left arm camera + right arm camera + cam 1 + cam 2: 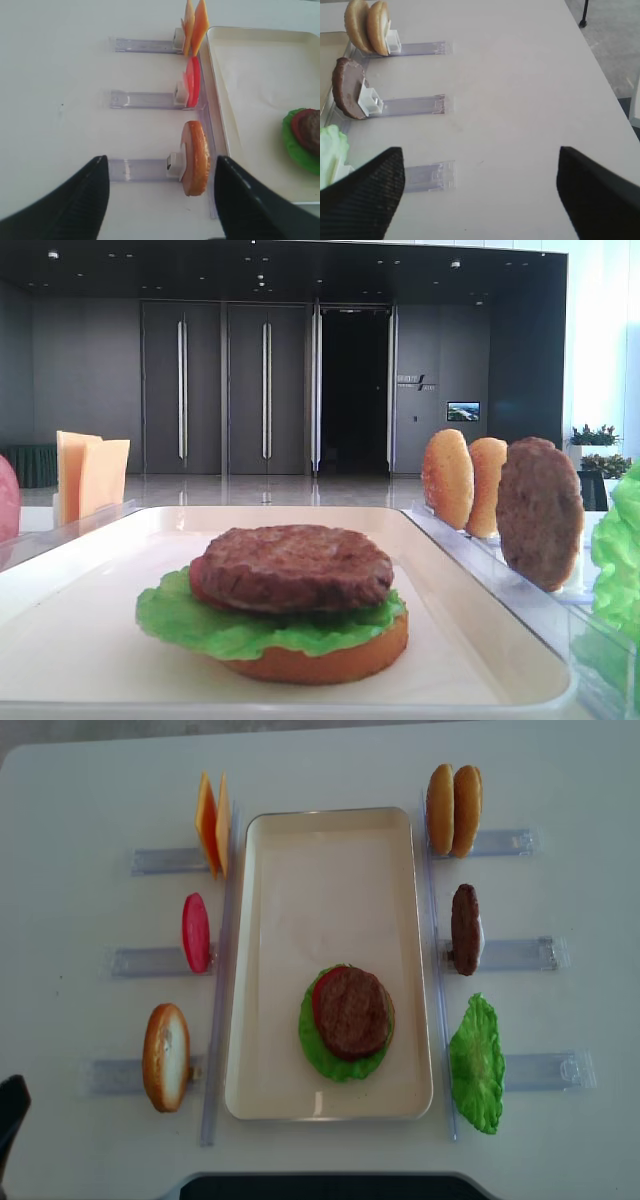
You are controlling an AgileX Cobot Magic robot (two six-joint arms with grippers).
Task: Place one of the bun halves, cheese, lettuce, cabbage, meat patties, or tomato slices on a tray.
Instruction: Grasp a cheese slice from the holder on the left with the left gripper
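The cream tray (330, 830) holds a stack: a bun half (320, 660), lettuce (200, 625), a tomato slice and a meat patty (352, 1010) on top. My left gripper (160, 200) is open and empty, well above the table, with the left rack's bun half (196, 157) just ahead of its right finger. My right gripper (480, 195) is open over bare table near an empty rack end (427, 176). The racks also hold cheese (212, 823), a tomato slice (196, 932), two bun halves (453, 810), a patty (465, 928) and lettuce (477, 1063). Cabbage is out of view.
Clear plastic racks (150, 960) flank the tray on both long sides, jutting outward on the white table. A dark base edge (320, 1187) sits at the near table edge. Floor lies beyond the table's right edge (600, 65).
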